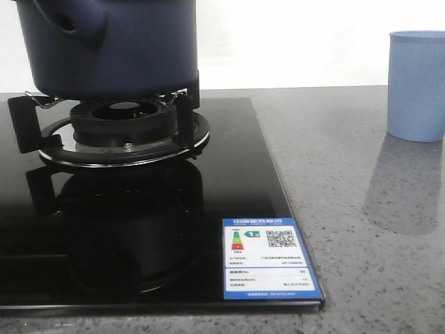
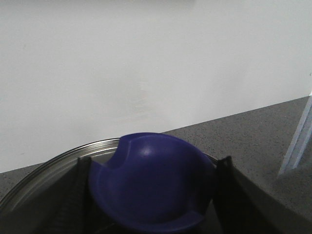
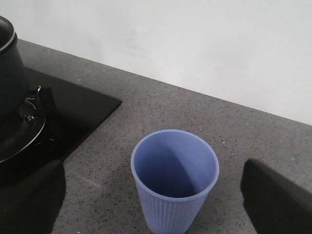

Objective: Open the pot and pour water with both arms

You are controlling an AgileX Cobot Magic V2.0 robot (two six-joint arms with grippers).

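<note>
Grey speckled stone makes up the countertop (image 1: 361,229), with a plain white wall behind it. Set into the counter is a black glass hob (image 1: 139,229), glossy enough to mirror what stands above it, with a blue-bordered energy label (image 1: 268,258) stuck near its front corner. The pot (image 1: 104,45), dark navy and matte, sits on the metal supports over the round burner (image 1: 125,118), a stubby socket with a round hole facing the camera. A light blue ribbed cup (image 1: 417,83) stands on the stone well apart from the hob, empty as far as the right wrist view shows. In the left wrist view the left gripper (image 2: 151,195) has its dark fingers (image 2: 78,195) on either side of a rounded blue knob (image 2: 151,180) above a shiny metal lid (image 2: 53,165); they seem to be pinching it, though contact is hard to confirm. The right gripper hovers just above the cup, both dark fingers (image 3: 275,195) in view and set wide apart, so its jaws are open.
</note>
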